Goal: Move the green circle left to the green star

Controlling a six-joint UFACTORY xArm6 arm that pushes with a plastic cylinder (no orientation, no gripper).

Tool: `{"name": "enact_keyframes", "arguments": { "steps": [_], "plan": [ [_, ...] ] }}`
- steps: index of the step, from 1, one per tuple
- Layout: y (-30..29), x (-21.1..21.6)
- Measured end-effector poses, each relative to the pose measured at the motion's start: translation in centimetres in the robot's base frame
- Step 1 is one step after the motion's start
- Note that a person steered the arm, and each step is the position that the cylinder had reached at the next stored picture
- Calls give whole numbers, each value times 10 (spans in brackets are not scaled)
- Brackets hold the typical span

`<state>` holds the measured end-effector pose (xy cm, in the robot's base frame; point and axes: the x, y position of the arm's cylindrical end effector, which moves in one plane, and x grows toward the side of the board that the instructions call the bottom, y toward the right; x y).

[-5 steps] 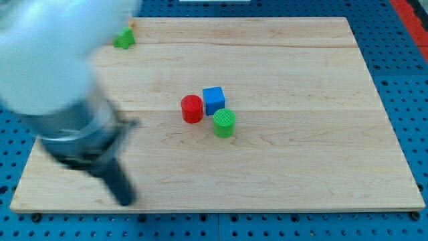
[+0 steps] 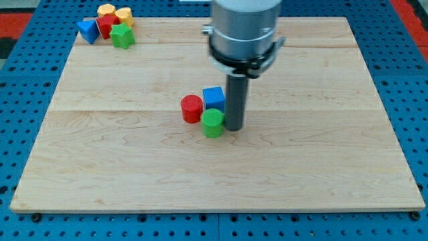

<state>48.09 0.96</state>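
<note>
My tip [image 2: 234, 128], the lower end of the straight dark rod, rests on the pale wooden counter [image 2: 321, 167] just at the view's right of the small green cylindrical block, the green circle [image 2: 213, 122], touching it or very nearly so. There is no pincer on this arm, so nothing opens or closes; contact is by the rod's side alone. The green circle sits near the counter's middle, pressed against the red cylindrical block [image 2: 192, 108] at its upper left and the blue cube block [image 2: 214, 98] directly above it. The green star-shaped block [image 2: 122, 35] lies well apart, at the view's top left, beside a red block [image 2: 106, 25], a blue triangular block [image 2: 87, 29] and two yellow blocks [image 2: 114, 13]. Judged by appearance, the green circle is light, rigid and smooth-based, so it should slide readily; its round wall may roll off the rod, so pressure belongs centred on the side facing away from the star.
</note>
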Motion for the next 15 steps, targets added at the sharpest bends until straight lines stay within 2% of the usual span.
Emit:
{"name": "enact_keyframes", "arguments": {
  "steps": [3, 4, 7, 9, 10, 11, 13, 14, 15],
  "plan": [
    [-100, 5],
    [-121, 20],
    [-138, -81],
    [-139, 1],
    [-150, 18],
    [-187, -10],
    [-225, -80],
    [-226, -88],
    [-247, -35]
  ]
}}
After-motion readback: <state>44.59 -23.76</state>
